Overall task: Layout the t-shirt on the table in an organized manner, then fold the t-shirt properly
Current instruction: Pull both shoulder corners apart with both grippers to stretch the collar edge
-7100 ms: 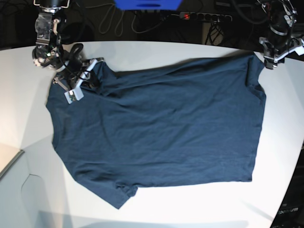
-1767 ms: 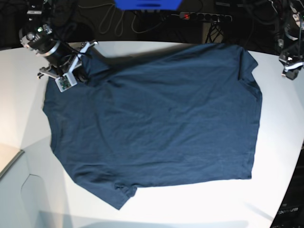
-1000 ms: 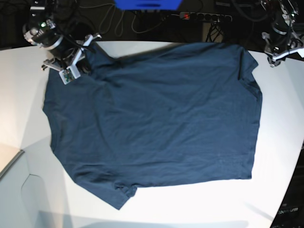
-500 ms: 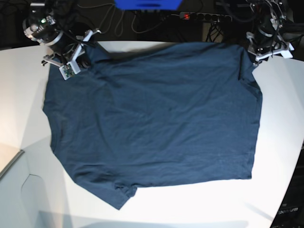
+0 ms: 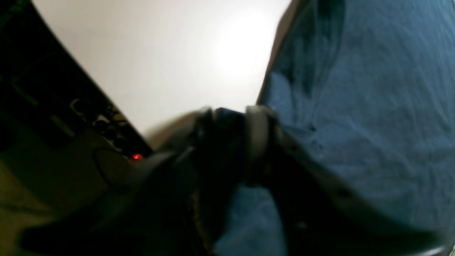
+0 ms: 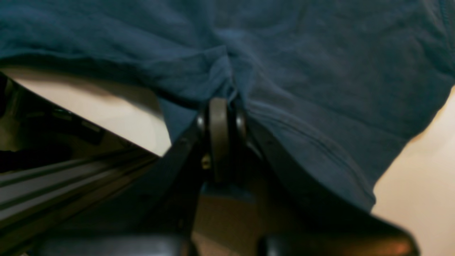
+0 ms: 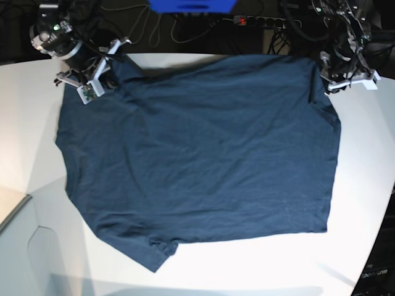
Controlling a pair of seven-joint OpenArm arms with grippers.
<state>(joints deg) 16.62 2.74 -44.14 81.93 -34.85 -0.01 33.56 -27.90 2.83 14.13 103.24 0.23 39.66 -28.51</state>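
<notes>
The dark navy t-shirt [image 7: 203, 148] lies spread nearly flat on the white table [image 7: 24, 123], with one sleeve poking out at the front left. My right gripper [image 7: 102, 77] is at the shirt's far left corner, shut on a pinch of cloth [image 6: 227, 71] that bunches at its fingertips [image 6: 219, 110]. My left gripper [image 7: 327, 80] sits at the shirt's far right corner. In the blurred left wrist view its fingers [image 5: 257, 121] stand close together at the cloth's edge [image 5: 373, 124]. Whether cloth lies between them is unclear.
Behind the table's far edge run cables and a power strip [image 7: 265, 21] with a red light, plus a blue object [image 7: 191, 5]. The table's curved edge passes close by on the right [image 7: 379, 203]. A lower ledge [image 7: 12, 209] sits at front left.
My left gripper has shifted a little at the shirt's far right corner, and its jaws have narrowed. The right gripper keeps its hold, now lifted higher.
</notes>
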